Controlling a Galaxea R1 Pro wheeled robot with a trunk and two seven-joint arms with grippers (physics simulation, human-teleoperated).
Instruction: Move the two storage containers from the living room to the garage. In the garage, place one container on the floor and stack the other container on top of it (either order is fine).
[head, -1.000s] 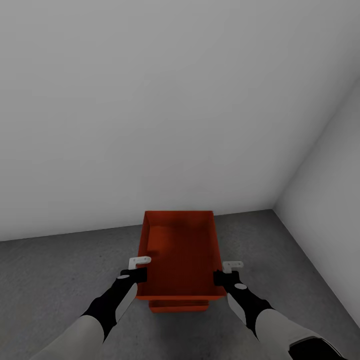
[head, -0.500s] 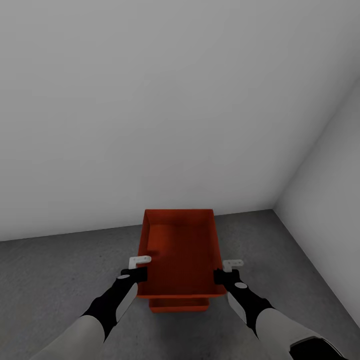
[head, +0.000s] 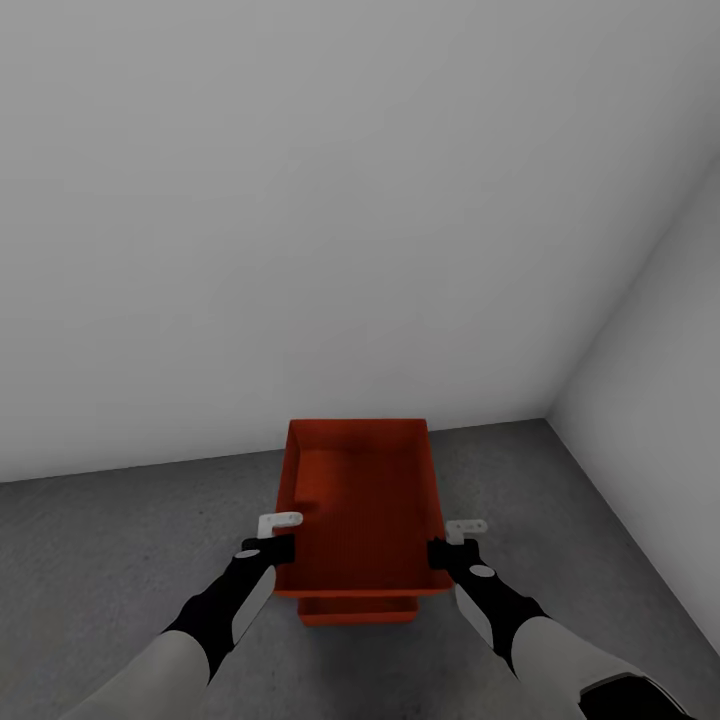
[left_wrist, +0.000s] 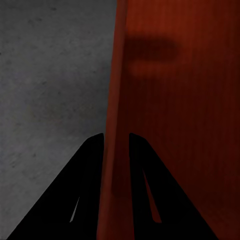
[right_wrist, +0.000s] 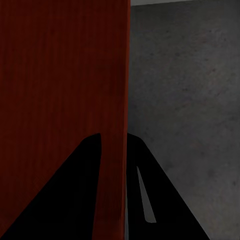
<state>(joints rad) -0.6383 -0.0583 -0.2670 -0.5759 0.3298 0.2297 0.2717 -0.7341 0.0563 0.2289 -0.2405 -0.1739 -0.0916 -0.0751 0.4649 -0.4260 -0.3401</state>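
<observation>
Since the picture of a second ago, the held container (head: 360, 510) has risen a touch in the head view, its far rim sitting slightly higher against the wall (head: 300, 220), while the arms, the lower bin and the camera's framing look the same; I read that as a small lift or a pause over the stack, not a release, so the stacking step is not yet finished. Going from left to right in the head view: the left gripper (head: 272, 548) pinches the left wall of the upper container near its close corner, and the left wrist view shows its two dark fingers (left_wrist: 87, 165) either side of that thin orange wall, pressed onto it. Between the arms lies the upper bin, open-topped and empty, carried level over the second container (head: 358, 611), of which just a strip of the near end shows beneath; whether the two touch I cannot tell. Then the right gripper (head: 442, 552) clamps the right wall in the same manner, one finger inside and one outside in its wrist view. All this is over the dark concrete floor (head: 110, 540) of the garage, near a corner of pale walls. Counted: two containers, two grippers, both closed on the same bin, and nothing inside either bin that I can see.
</observation>
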